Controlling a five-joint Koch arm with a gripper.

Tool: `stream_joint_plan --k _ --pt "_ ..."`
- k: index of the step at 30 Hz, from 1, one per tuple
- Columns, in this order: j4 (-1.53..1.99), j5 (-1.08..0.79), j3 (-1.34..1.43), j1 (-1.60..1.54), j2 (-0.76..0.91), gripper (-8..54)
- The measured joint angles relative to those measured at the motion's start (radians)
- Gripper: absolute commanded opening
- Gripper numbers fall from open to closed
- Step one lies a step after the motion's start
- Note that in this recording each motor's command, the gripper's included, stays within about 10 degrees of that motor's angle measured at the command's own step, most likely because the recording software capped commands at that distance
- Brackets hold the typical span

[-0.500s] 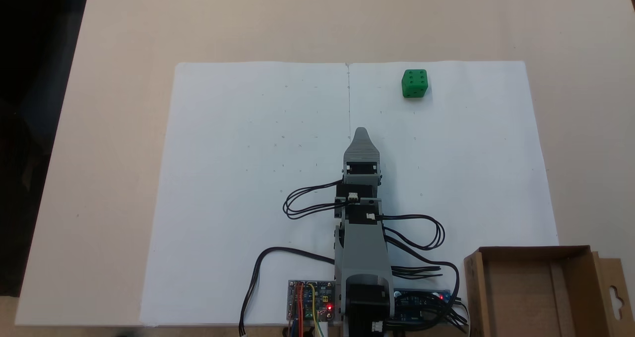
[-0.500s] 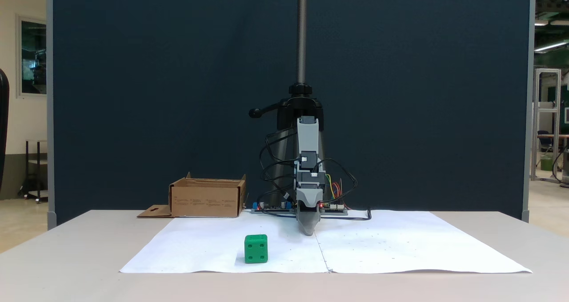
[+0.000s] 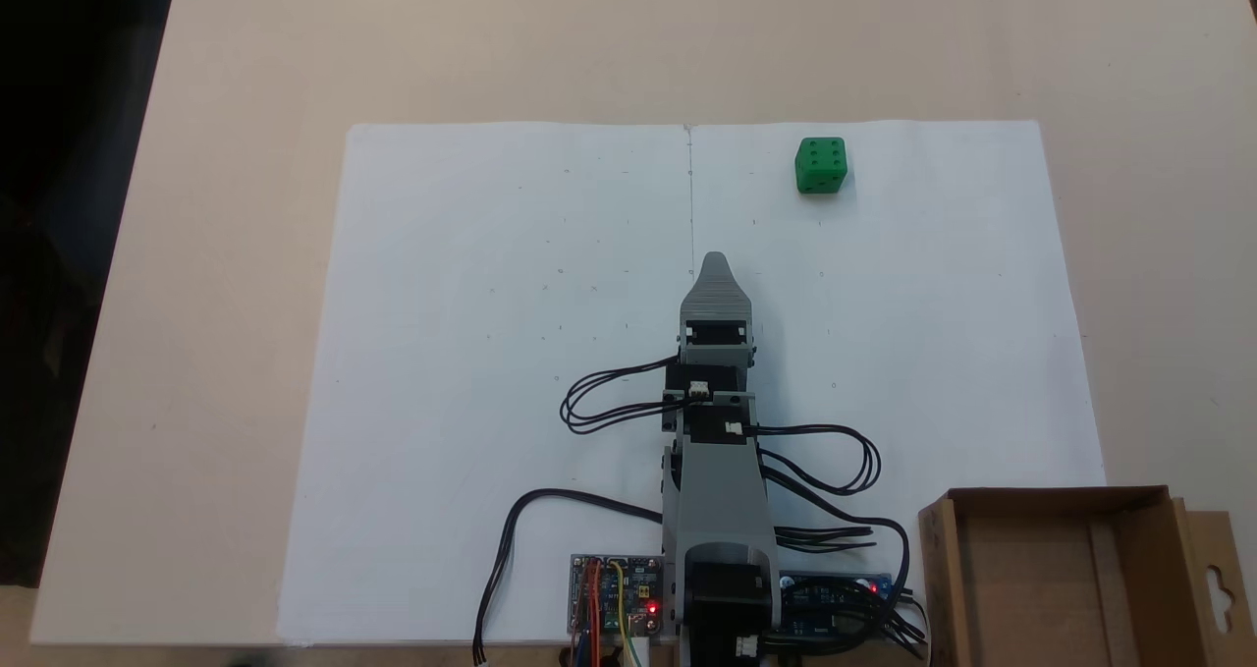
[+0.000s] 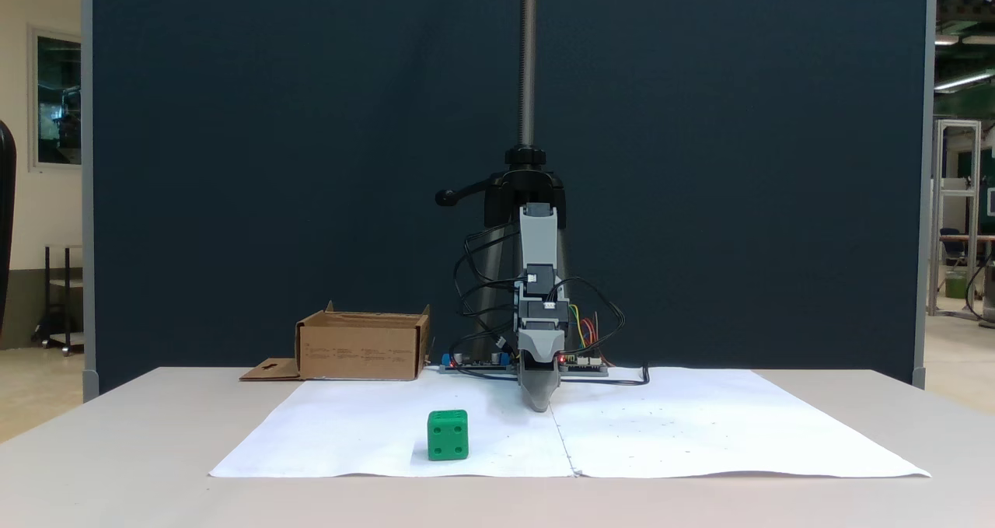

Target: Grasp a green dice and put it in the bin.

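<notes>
Gripper (image 3: 715,257) points down at the paper (image 3: 491,353); jaw opening unreadable, nothing visibly held

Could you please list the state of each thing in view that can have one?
Dice: resting on the paper, ungrasped, six pips up, apart from the gripper.
Bin: upright, open-topped, nothing visible inside, flap folded out.
Gripper: pointing down near the paper's centre seam, holding nothing; whether open or shut cannot be told.
Paper: lying flat on the table.
Board: red light on.
</notes>
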Motion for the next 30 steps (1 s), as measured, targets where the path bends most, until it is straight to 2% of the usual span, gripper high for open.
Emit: stream_joint_plan --k 23,30 --pt "0.0 0.0 0.0 0.0 0.0 43.9" --pt "0.041 0.0 -0.04 0.003 0.0 42.1"
